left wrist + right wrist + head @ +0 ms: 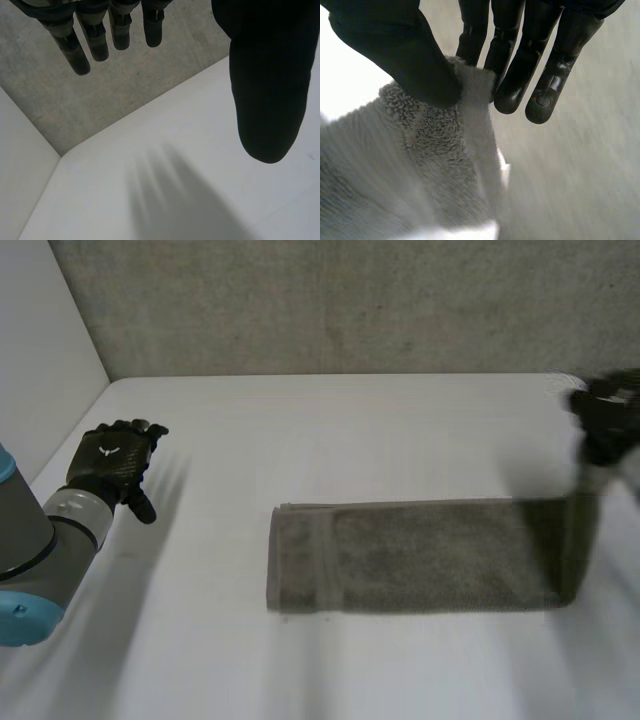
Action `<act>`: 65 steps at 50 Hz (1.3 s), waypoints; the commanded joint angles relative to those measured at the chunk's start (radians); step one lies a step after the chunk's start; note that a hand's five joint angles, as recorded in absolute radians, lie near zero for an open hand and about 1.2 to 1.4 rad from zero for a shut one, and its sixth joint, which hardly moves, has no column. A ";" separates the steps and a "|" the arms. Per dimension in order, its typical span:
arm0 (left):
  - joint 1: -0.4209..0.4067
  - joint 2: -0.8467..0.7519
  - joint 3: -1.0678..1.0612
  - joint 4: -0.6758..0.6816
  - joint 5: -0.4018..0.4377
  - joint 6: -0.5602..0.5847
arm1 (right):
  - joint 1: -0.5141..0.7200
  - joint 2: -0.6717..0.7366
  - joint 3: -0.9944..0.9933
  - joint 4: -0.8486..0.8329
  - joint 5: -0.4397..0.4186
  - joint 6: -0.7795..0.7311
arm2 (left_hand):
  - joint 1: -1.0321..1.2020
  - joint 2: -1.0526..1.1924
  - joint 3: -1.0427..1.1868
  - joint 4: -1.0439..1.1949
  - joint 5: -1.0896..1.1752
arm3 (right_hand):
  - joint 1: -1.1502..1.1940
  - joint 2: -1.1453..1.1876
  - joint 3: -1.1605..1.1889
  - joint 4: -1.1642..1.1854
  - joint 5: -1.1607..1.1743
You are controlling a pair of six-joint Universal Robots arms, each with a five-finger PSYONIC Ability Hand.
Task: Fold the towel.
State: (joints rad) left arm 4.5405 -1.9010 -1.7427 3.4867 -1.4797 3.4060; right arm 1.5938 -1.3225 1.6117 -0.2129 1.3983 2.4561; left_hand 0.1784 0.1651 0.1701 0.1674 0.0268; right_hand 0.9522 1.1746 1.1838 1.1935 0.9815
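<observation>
At the white table (340,430), my right hand (606,422) pinches the right end of the grey towel (420,555) between thumb (410,60) and fingers (517,75); the folded strip lies across the table's middle. My left hand (112,462) hovers well apart from it, fingers (75,45) straight and spread.

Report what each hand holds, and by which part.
The right hand pinches the towel at its right end. The left hand is open, holding nothing.
</observation>
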 commanded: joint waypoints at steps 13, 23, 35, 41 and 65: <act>-0.006 -0.001 -0.008 0.002 -0.001 0.001 | 0.769 0.335 -0.133 -0.040 0.001 0.061 | -0.004 0.009 0.004 0.007 -0.027 | 0.444 0.222 0.212 0.203 0.240; -0.012 -0.001 -0.017 0.009 -0.001 -0.001 | 0.528 0.169 -0.092 0.222 0.031 0.194 | -0.004 0.009 0.004 0.007 -0.027 | -0.778 -1.000 -1.009 -1.019 -0.981; -0.057 -0.006 -0.017 0.009 -0.002 0.001 | 0.144 0.051 0.198 0.233 -0.219 0.274 | -0.004 0.009 0.004 0.007 -0.027 | -0.753 -0.975 -0.984 -0.994 -0.957; -0.069 -0.009 -0.017 0.009 -0.002 0.002 | 0.032 0.046 0.313 0.150 -0.257 0.262 | -0.004 0.009 0.004 0.007 -0.027 | -0.145 -0.367 -0.377 -0.386 -0.349; -0.072 0.007 -0.028 0.011 -0.007 0.004 | 0.569 0.186 -0.053 0.041 -0.081 0.250 | -0.004 0.009 0.004 0.007 -0.027 | 0.444 0.222 0.212 0.203 0.240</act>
State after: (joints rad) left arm 4.4692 -1.8980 -1.7696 3.4990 -1.4835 3.4085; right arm 1.9355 -1.2446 1.6887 -0.1834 1.2774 2.7007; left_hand 0.1763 0.1646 0.1701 0.1674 0.0271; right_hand 0.9529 1.1709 1.1843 1.1930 0.9818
